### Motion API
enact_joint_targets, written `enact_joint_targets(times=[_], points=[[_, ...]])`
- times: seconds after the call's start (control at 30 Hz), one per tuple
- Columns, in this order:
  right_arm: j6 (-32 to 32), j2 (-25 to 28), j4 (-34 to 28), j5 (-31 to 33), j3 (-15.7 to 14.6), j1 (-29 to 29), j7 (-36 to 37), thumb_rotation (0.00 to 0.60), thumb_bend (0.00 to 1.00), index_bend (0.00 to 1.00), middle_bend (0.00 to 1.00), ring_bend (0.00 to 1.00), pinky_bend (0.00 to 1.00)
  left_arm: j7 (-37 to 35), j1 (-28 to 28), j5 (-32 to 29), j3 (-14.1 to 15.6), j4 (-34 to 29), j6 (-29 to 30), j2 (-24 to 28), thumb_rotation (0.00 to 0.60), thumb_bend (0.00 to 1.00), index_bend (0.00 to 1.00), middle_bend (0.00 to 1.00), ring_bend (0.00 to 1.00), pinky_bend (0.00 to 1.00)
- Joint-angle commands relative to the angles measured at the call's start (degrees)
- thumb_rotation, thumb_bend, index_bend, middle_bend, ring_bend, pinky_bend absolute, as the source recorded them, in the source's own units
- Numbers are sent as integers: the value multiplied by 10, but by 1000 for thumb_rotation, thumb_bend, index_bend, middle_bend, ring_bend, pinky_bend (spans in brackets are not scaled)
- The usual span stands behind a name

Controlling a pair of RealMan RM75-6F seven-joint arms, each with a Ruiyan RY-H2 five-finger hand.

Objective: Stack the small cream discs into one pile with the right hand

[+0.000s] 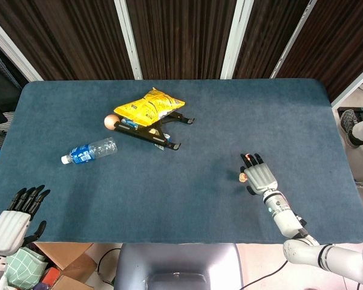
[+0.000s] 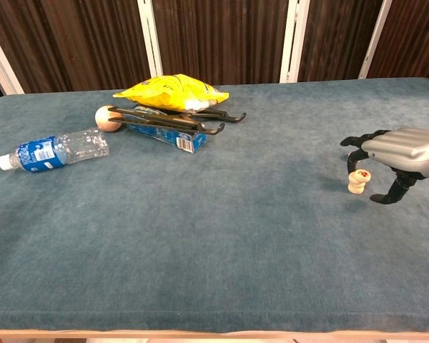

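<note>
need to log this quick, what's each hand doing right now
Left hand: open, holding nothing, at the table's near left corner.
Right hand: over the disc pile, fingers curled around it; whether it grips a disc cannot be told.

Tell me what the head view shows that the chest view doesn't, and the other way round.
Only the head view shows the left robot hand, off the table's near-left corner, holding nothing, and the cardboard box on the floor below the table edge.

Only the chest view shows the pile of cream discs from the side, under the curled fingers.

Both show the right robot hand, the water bottle, the yellow snack bag and the blue table.
</note>
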Motion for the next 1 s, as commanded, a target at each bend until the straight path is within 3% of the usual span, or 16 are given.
enact_joint_targets(times=[0.03,0.4,0.6,1.0], points=[[3,1,-2,-2,-1,-1,-1,600,438,469,57,0,0,0,0,0,0,0,0,0,600,473,0,0,0,37],[6,1,-6,-2,-3,-2,-5,600,438,466,57,0,0,-1,0,0,0,0,0,0,600,472,0,0,0,37],[41,5,-17,-35,14,-11,42,600,437,453,57,0,0,0,-1,-2,-1,0,-3,-1,600,471,0,0,0,37],[25,1,-18,-26,16,-2,28,600,438,453,57,0,0,0,1,0,0,0,1,0,600,472,0,0,0,37]])
